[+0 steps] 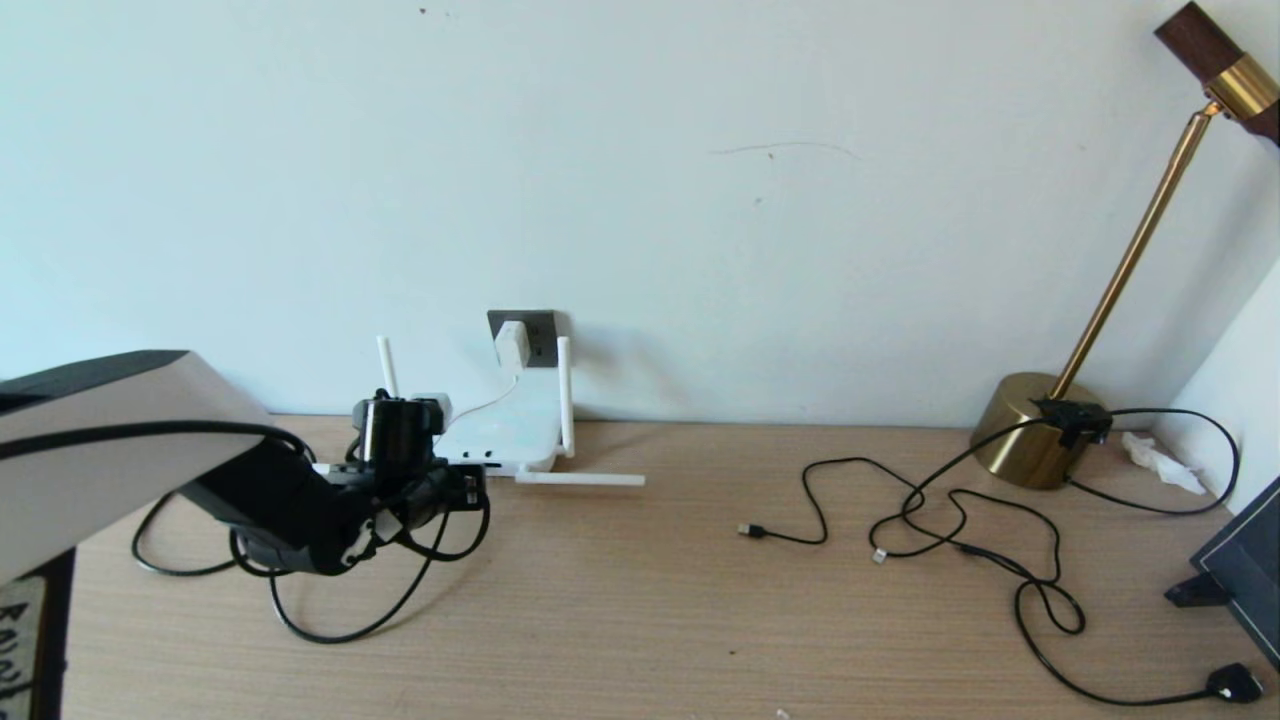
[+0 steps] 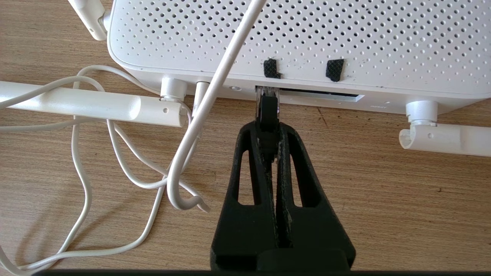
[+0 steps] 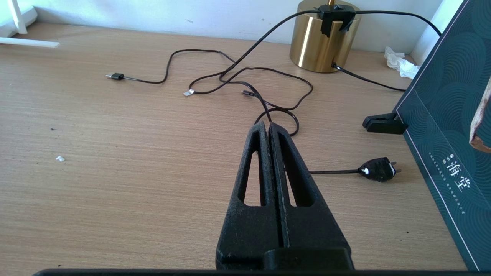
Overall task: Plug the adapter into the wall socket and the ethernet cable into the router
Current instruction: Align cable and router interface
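The white router (image 1: 505, 432) lies against the wall, its perforated shell filling the top of the left wrist view (image 2: 307, 38). The white adapter (image 1: 511, 344) sits in the dark grey wall socket (image 1: 540, 330), and its thin white cord (image 2: 199, 115) runs down to the router. My left gripper (image 2: 267, 128) is shut on the ethernet cable's connector (image 2: 267, 107), whose clear tip is in a port slot on the router's edge. The black ethernet cable (image 1: 340, 630) loops on the table under my left arm. My right gripper (image 3: 267, 125) is shut and empty above the table, out of the head view.
A brass lamp (image 1: 1030, 430) stands at the right with thin black USB cables (image 1: 900, 520) sprawled before it. A black mains plug (image 1: 1235, 683) lies near the front right. A dark box (image 1: 1245, 570) leans at the right edge. A router antenna (image 1: 580, 479) lies flat.
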Tool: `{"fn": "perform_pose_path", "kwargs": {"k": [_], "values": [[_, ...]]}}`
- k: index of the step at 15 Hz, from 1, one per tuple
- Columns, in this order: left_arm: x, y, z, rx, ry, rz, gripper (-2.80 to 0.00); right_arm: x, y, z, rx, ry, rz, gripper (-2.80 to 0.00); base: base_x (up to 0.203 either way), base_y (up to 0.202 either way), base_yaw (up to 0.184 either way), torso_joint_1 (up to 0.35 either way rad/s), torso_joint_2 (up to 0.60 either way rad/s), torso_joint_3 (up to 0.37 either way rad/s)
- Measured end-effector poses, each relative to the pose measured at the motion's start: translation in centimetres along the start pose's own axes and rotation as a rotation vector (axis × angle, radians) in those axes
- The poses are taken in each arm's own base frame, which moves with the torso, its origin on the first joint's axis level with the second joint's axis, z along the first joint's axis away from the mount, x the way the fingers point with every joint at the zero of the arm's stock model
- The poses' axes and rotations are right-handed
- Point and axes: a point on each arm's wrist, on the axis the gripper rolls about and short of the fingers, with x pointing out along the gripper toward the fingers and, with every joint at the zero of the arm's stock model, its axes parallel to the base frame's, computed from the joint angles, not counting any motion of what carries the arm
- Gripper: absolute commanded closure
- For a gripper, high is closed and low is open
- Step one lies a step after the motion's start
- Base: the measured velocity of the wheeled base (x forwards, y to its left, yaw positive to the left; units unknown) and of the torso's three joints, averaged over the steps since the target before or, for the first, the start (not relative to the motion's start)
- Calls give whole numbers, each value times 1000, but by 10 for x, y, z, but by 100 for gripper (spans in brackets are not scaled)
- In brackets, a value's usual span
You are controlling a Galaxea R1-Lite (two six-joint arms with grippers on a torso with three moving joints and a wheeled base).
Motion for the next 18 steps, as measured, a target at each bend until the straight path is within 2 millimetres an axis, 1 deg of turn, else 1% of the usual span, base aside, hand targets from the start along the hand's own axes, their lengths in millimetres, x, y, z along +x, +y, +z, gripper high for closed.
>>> {"fn": "perform_pose_path", "kwargs": {"k": [18], "values": [[-3,0,-2,2,5,-1,0,0,0,0,0,0,1,0,0,0,0,0,0,0]]}}
